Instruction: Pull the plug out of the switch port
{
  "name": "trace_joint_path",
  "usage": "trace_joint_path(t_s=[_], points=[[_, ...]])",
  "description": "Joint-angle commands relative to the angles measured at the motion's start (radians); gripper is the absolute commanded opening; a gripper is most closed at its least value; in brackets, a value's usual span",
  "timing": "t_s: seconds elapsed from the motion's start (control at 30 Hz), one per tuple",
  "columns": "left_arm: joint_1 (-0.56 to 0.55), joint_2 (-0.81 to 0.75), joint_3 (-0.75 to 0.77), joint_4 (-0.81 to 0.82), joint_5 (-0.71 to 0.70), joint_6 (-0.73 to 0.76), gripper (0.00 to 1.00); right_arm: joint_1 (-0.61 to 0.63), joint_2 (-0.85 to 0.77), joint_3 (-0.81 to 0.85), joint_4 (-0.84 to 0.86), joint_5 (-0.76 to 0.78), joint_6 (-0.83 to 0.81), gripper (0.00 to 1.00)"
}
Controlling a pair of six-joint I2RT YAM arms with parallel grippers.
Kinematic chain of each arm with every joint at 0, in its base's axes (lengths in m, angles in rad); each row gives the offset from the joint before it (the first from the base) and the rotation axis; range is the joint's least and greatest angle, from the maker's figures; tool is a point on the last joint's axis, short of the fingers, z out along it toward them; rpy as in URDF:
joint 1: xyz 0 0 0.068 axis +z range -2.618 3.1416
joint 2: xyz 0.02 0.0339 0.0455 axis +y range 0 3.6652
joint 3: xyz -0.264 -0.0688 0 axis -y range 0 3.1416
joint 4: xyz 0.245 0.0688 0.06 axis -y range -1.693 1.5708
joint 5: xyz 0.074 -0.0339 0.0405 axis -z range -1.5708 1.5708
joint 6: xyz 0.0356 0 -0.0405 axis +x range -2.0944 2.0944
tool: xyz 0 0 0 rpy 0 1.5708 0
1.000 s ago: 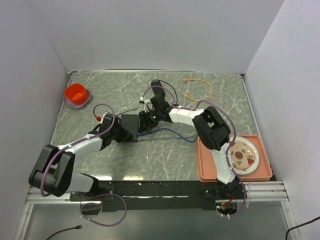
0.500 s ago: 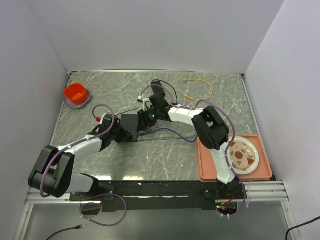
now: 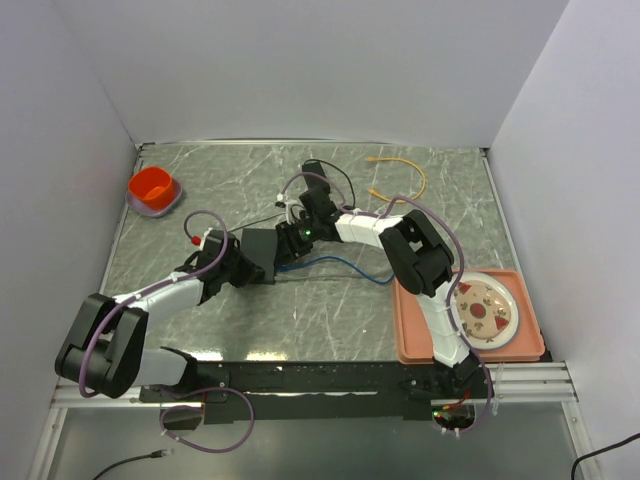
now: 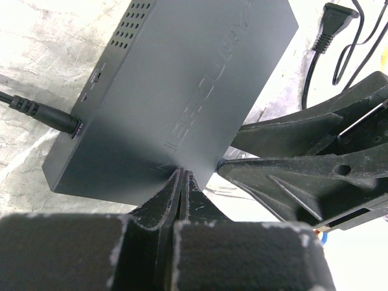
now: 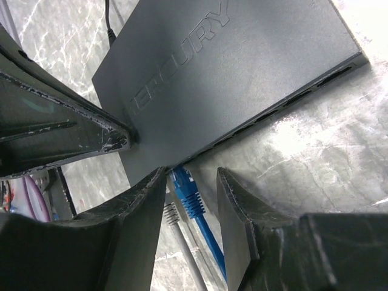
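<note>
Two grippers meet at the black box (image 3: 260,248), which lies flat in the middle of the marbled table (image 3: 330,312) with its raised lettering facing up.

On the left, the left gripper (image 4: 180,179) has its fingers pressed flat together with nothing between them. Their tips rest on the box's top face, right at its near short edge. A black lead (image 4: 36,110) is plugged into the long side of the box to this gripper's left.

Further right, the right gripper (image 5: 191,176) holds its jaws parted somewhat wider than the plug (image 5: 182,185). The blue plug sits in the gap, and I cannot tell whether either finger touches it. The plug is seated in the switch port (image 5: 176,170), a socket near one end of the box's other long side edge. That edge is directly ahead of the right fingertips, which nearly reach it. In the right wrist view, a finger of the left gripper bears on the box top close to that same end. The blue cable (image 3: 345,263) runs from the plug to the right across the table.

Compared with a second ago, the box, plug and cable lie where they did, and the left arm is all but unchanged. The right arm's elbow has swung a little toward the far left, while its gripper has stayed at the box's edge.
</note>
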Motion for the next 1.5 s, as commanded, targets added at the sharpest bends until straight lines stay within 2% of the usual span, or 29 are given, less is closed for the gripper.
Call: trace_joint_path(t_s=[0.0, 0.37, 0.6, 0.87, 1.27, 1.47], points=[[0.003, 0.021, -0.04, -0.091, -0.007, -0.001, 0.01, -0.004, 0.018, 0.023, -0.015, -0.04, -0.028, 0.47], [0.003, 0.024, -0.048, -0.078, -0.001, -0.004, 0.01, -0.004, 0.041, 0.022, -0.046, -0.054, -0.044, 0.46], [0.003, 0.029, -0.048, -0.078, 0.0, -0.004, 0.01, -0.005, 0.066, 0.035, -0.072, -0.045, -0.038, 0.35], [0.003, 0.028, -0.048, -0.074, -0.003, -0.007, 0.01, -0.016, 0.071, 0.029, -0.069, -0.057, -0.033, 0.33], [0.003, 0.035, -0.052, -0.065, -0.001, -0.01, 0.01, -0.018, 0.086, 0.026, -0.095, -0.046, -0.048, 0.2], [0.003, 0.038, -0.052, -0.06, 0.003, -0.013, 0.01, -0.018, 0.091, 0.031, -0.109, -0.039, -0.057, 0.07]])
